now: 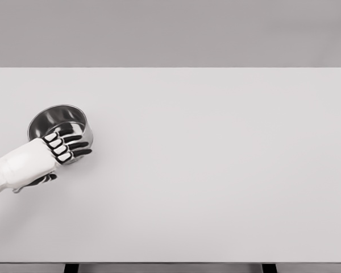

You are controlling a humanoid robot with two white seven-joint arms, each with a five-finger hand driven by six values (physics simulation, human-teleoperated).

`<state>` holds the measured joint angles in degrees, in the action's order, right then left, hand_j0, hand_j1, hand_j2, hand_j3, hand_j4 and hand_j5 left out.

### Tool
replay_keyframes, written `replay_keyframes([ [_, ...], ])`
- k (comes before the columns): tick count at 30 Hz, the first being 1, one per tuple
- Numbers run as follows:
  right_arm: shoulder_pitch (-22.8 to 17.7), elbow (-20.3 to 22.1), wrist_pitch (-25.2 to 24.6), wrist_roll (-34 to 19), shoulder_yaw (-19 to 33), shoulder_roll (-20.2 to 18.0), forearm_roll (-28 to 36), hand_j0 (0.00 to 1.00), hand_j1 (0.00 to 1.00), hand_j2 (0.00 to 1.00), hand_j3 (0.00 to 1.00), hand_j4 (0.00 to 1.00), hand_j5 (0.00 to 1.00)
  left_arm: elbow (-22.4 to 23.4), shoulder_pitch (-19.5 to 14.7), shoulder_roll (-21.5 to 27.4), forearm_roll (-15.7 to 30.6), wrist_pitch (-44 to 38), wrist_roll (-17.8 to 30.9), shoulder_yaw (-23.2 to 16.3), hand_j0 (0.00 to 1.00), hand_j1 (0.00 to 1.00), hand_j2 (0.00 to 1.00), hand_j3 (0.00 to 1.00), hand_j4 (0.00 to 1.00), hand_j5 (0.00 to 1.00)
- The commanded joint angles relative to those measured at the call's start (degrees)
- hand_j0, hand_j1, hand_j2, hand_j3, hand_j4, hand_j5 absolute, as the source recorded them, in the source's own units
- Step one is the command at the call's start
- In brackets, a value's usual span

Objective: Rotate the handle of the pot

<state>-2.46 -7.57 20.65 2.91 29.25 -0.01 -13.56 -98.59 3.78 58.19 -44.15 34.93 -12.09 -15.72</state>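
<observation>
No writing shows on the pot (59,122), a bare steel one sitting at the left of the frame on the white table (216,170). My left hand (51,151) lies over its near rim, fingers (74,145) stretched nearly straight over the pot. The handle is hidden under my hand, so I cannot tell whether I grip it.
</observation>
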Motion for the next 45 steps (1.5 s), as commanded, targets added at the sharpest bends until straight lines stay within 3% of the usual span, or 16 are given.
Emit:
replay_keyframes([
  [1, 0.0, 0.0, 0.0, 0.0, 0.0, 0.0, 0.0, 1.00, 1.00, 1.00, 1.00, 1.00, 1.00, 0.5, 0.0, 0.1, 0.4, 0.1, 0.0, 0.5, 1.00, 1.00, 1.00, 1.00, 1.00, 1.00],
  [45, 0.0, 0.0, 0.0, 0.0, 0.0, 0.0, 0.0, 1.00, 1.00, 1.00, 1.00, 1.00, 1.00, 7.2, -0.1, 0.0, 0.5, 0.1, 0.0, 6.5, 1.00, 1.00, 1.00, 1.00, 1.00, 1.00],
])
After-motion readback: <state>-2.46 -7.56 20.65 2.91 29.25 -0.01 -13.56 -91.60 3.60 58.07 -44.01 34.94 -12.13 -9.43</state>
